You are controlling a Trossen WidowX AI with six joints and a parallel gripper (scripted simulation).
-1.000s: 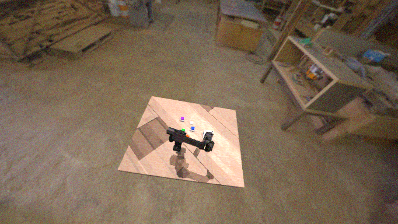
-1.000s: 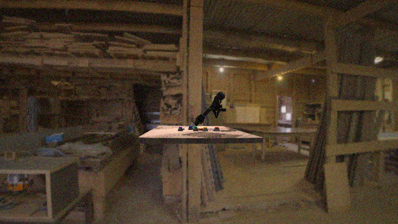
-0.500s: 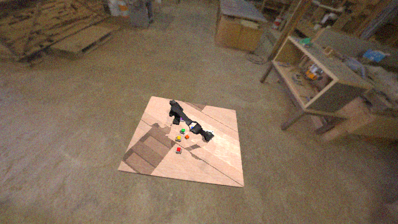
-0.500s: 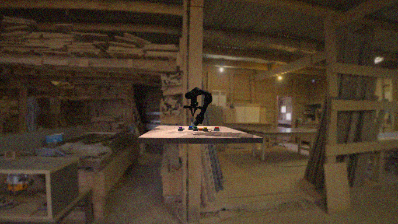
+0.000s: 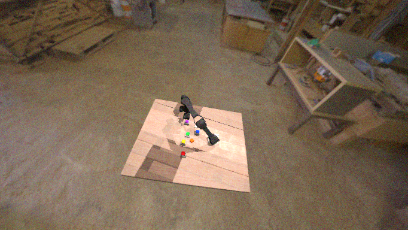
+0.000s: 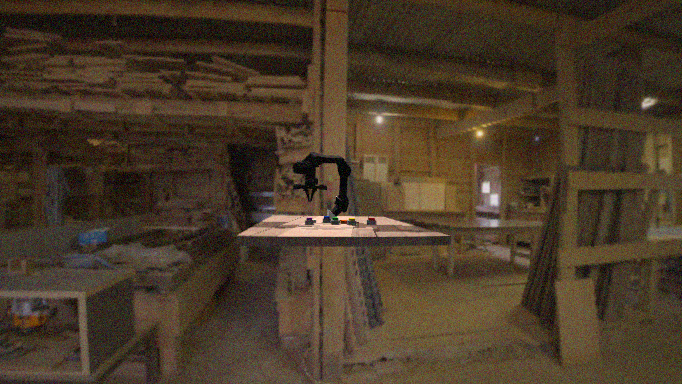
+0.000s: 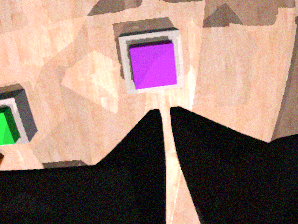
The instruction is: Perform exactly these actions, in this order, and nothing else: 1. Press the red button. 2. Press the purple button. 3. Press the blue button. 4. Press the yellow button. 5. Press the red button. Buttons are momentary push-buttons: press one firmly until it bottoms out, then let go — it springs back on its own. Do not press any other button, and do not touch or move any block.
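Above a pale wooden table [image 5: 227,168] in a cluttered workshop, the black arm [image 5: 197,120] arches up and over, its gripper [image 7: 166,112] hanging point-down over the purple button [image 7: 153,64] with air between them, as the exterior view shows. The fingers are drawn together with only a thin slit between the tips, and nothing is caught in it. In the wrist view the purple button sits just ahead of the fingertips, a near-square cap in a grey frame, its sides roughly in line with the gripper's slit and with no long axis to speak of. The green button [image 7: 7,124] lies off to the left at the frame's edge.

From the top view, the purple button [image 5: 186,121] is the one nearest the arm's raised end; the green [image 5: 187,134] and blue button [image 5: 197,131] sit side by side beyond it, then an orange block [image 5: 191,140] just beside the yellow button [image 5: 183,141], and the red button [image 5: 183,154] farthest out. Every button stands well in from the table's edges, with bare board around the cluster on all sides.
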